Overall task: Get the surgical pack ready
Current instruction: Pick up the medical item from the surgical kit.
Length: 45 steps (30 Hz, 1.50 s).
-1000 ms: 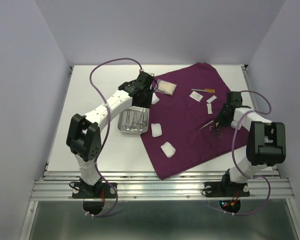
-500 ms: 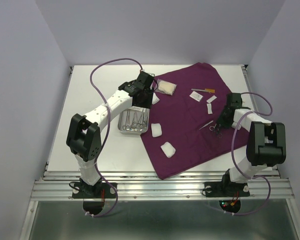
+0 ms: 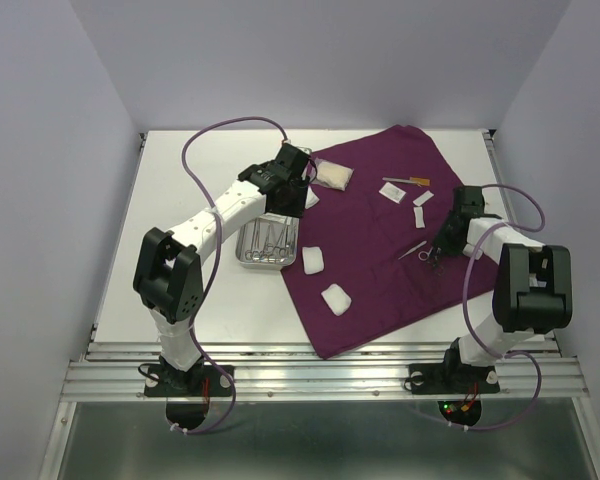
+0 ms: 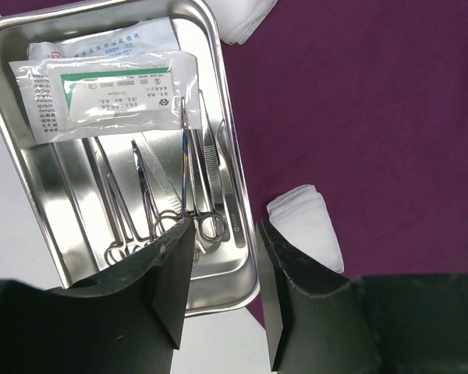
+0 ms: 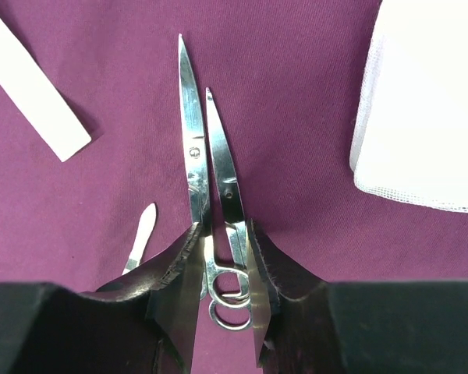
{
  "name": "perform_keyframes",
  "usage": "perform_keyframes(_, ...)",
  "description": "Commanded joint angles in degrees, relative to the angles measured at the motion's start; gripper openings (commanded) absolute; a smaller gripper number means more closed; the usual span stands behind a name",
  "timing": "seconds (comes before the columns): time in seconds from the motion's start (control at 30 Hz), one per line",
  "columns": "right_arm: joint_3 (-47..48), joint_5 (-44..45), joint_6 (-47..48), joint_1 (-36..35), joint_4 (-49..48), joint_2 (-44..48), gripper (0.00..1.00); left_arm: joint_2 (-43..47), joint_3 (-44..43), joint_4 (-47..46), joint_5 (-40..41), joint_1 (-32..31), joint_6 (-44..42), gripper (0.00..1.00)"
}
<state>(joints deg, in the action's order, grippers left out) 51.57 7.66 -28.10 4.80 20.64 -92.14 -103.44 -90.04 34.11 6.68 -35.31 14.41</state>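
Pinching scissors [image 5: 195, 156] on cloth [image 5: 296, 117] w/ right gripper [image 5: 222, 234], narrow grip. Hovering left gripper [image 4: 222, 265] over tray [image 4: 58, 195] rim, approx half open, empty. Loaded: forceps [image 4: 144, 195], pkts [image 4: 101, 97]. Yet to load: scissors, gauze [image 3: 313, 260].

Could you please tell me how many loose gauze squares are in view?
3. Gauze on the cloth right of the tray; gauze nearer, also on cloth; gauze at the tray's far right corner, partly under the left arm. More may be hidden.
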Motion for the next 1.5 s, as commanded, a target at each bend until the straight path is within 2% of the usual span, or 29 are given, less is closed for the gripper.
perform_keyframes(0.0,1.6,0.0,-0.2,0.0,-0.3,2.8,0.33,0.0,-1.5,-0.4,0.4,-0.4,-0.7,0.48)
perform_keyframes(0.57,2.0,-2.5,-0.8,-1.5,-1.6,0.1,0.33,0.1,-1.2,-0.4,0.4,-0.5,-0.9,0.48)
perform_keyframes(0.9,2.6,-0.9,-1.3,-2.1,-2.3,-5.2,0.31,-0.1,-1.4,0.0,0.3,-0.5,-1.1,0.47)
perform_keyframes(1.13,5.0,7.5,0.4,-3.9,1.4,-7.9,0.24,0.2,-1.0,0.3,0.4,-0.6,-1.1,0.47)
perform_keyframes(1.3,4.3,7.4,0.3,-4.4,1.8,-4.9,0.11,-0.2,-1.7,0.5,0.5,-0.7,-1.2,0.47)
perform_keyframes(1.47,5.3,6.8,0.3,-4.4,3.3,-0.1,0.06,-0.5,-2.3,0.7,0.6,-0.8,-1.2,0.47)
